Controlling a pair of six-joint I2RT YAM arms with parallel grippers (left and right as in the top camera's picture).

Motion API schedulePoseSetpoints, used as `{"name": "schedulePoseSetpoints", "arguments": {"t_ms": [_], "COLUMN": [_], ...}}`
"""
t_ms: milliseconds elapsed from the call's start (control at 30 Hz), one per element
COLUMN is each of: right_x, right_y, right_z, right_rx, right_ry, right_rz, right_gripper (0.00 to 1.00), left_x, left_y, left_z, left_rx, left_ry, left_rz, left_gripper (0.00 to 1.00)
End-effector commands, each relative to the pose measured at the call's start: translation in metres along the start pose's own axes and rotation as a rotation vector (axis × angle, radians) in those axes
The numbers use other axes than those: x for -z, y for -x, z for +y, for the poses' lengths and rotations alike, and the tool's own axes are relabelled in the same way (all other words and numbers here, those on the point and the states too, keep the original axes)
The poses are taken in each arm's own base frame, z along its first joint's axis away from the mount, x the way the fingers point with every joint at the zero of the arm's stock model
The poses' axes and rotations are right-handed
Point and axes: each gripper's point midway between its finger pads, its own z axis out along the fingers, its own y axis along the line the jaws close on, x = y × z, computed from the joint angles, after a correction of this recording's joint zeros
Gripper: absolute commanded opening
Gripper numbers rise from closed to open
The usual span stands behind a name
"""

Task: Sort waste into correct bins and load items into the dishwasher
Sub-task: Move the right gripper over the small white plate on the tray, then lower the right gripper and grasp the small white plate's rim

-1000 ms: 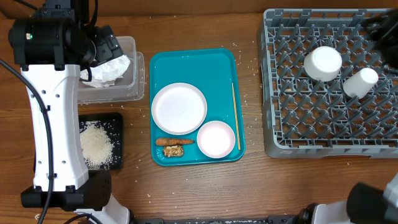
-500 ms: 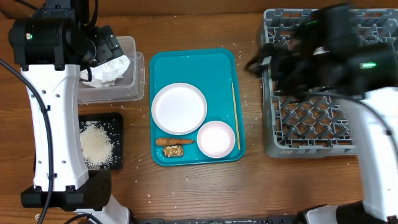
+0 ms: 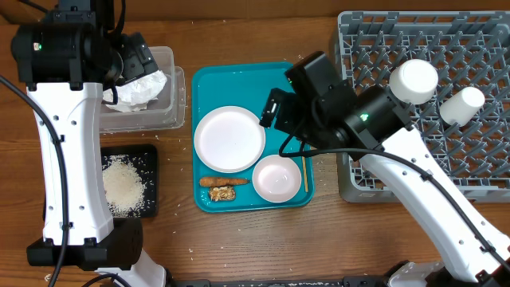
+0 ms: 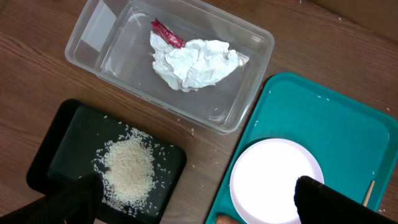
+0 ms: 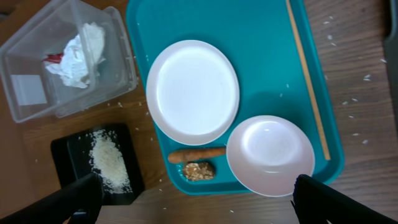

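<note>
The right arm (image 3: 374,119) hangs over the teal tray (image 3: 239,80) at frame centre, jaws spread and empty, above the flat plate (image 3: 229,139) and small bowl (image 3: 276,178), which probably go next to the grey rack (image 3: 478,167) at right. The left arm (image 3: 64,143) stands at far left, jaws also spread and empty, near the clear tub (image 4: 106,43) holding the napkin (image 4: 196,62). The carrot stick (image 3: 225,181) and brown chunk (image 3: 223,194) lie unsorted at the tray's lower edge.

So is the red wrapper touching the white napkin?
Touching. The left wrist view shows the red wrapper with its end against the napkin, no gap, in the clear tub.
</note>
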Motion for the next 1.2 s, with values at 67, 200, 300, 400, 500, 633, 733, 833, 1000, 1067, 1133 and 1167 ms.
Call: {"name": "schedulePoseSetpoints", "arguments": {"t_ms": [67, 200, 300, 400, 500, 633, 733, 833, 1000, 1067, 1133, 1167], "right_x": [-0.018, -0.048, -0.082, -0.107, -0.124, -0.134, -0.138, -0.142, -0.149, -0.153, -0.158, -0.16], "right_y": [-0.002, -0.01, -0.017, -0.022, -0.026, -0.028, -0.027, -0.025, -0.025, -0.027, -0.033, -0.036], "right_z": [0.008, -0.003, -0.015, -0.024, -0.028, -0.03, -0.028, -0.026, -0.026, -0.027, -0.028, -0.03], "right_rx": [0.002, -0.072, -0.092, -0.1, -0.101, -0.101, -0.093, -0.094, -0.097, -0.099, -0.102, -0.101], "right_ry": [0.008, -0.055, -0.136, -0.191, -0.217, -0.227, -0.221, -0.213, -0.214, -0.22, -0.224, -0.231], "right_rz": [-0.019, 0.022, 0.072, 0.106, 0.132, 0.145, 0.142, 0.137, 0.138, 0.149, 0.177, 0.189], "right_gripper": [1.0, 1.0, 1.0, 1.0, 1.0, 1.0, 1.0, 1.0, 1.0, 1.0, 0.99, 0.99], "left_x": [-0.004, -0.004, -0.004, -0.004, -0.004, -0.004, -0.004, -0.004, -0.004, -0.004, -0.004, -0.004], "left_y": [0.0, 0.0, 0.0, 0.0, 0.0, 0.0, 0.0, 0.0, 0.0, 0.0, 0.0, 0.0], "left_z": [0.001, 0.001, 0.001, 0.001, 0.001, 0.001, 0.001, 0.001, 0.001, 0.001, 0.001, 0.001], "left_rx": [-0.004, -0.004, -0.004, -0.004, -0.004, -0.004, -0.004, -0.004, -0.004, -0.004, -0.004, -0.004], "left_ry": [0.016, 0.016, 0.016, 0.016, 0.016, 0.016, 0.016, 0.016, 0.016, 0.016, 0.016, 0.016], "left_rz": [0.004, 0.004, 0.004, 0.004, 0.004, 0.004, 0.004, 0.004, 0.004, 0.004, 0.004, 0.004], "left_gripper": [1.0, 1.0, 1.0, 1.0, 1.0, 1.0, 1.0, 1.0, 1.0, 1.0, 1.0, 1.0]}}
